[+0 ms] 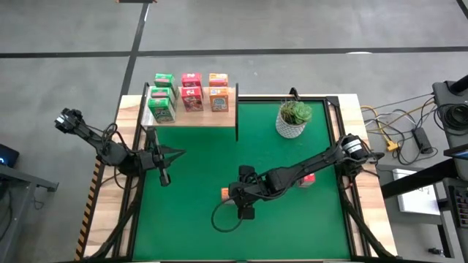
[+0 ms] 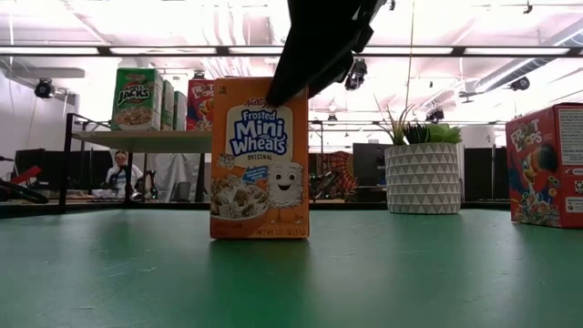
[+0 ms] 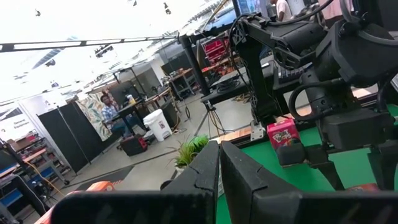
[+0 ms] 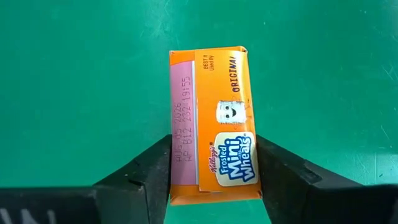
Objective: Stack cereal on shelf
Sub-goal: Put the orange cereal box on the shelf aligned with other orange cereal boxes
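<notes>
Right fingers: we see the right gripper (image 4: 214,177) reaching down over the middle of the surface, its two dark fingers (image 4: 146,171) pressed against the broad faces of an orange Frosted Mini Wheats box (image 4: 212,124), grasping it at its top end.
Held box: we see it standing upright on the green surface (image 2: 410,273), its printed front facing the low camera; in the high view it shows as a small orange patch (image 1: 225,193) just left of the right gripper (image 1: 243,196).
Left fingers: we see the left gripper (image 1: 175,153) hovering over the left part of the surface, just in front of the shelf, its fingers (image 3: 199,177) pressed together and grasping nothing.
Pink box on the surface: we see a Froot Loops box (image 2: 547,166) standing at the right side, partly under the right arm in the high view (image 1: 308,179), well apart from the held box.
Shelf: we see the light-wood shelf (image 1: 191,117) at the far left corner, carrying green boxes (image 1: 161,102), pink boxes (image 1: 191,93) and orange boxes (image 1: 219,91) in rows; the low view shows a green Apple Jacks box (image 2: 137,98) on its top.
Plant: we see a potted plant (image 1: 294,119) in a white patterned pot at the far right of the surface.
Room: we see a seated person (image 2: 118,173) far behind the surface.
</notes>
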Controlling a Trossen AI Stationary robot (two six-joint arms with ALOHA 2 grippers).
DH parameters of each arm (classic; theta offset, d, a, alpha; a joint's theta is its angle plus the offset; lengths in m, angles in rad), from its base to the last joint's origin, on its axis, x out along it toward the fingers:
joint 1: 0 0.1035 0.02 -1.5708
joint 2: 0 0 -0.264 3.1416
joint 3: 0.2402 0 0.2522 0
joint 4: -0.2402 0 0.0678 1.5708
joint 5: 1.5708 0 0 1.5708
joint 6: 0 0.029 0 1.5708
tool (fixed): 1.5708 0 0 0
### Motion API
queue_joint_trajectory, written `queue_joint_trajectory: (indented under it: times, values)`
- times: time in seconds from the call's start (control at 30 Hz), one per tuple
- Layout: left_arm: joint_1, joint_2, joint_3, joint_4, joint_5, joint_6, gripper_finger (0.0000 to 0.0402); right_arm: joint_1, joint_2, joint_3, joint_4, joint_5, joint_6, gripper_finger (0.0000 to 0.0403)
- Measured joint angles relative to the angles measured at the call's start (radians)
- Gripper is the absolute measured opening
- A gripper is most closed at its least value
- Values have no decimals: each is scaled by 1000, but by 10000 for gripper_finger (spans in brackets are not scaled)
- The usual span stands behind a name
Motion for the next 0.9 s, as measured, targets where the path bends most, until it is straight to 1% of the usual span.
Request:
queue_joint_trajectory:
  times: [0.2,0.5,0.77,0.9]
  values:
    - [0,0,0,0,0,-3,0,0,0,0,6,0,0,177]
    - [0,0,0,0,0,-4,0,0,0,0,17,0,-7,174]
    - [0,0,0,0,0,-11,0,0,0,0,19,0,-10,158]
    - [0,0,0,0,0,-11,0,0,-3,0,19,0,-12,161]
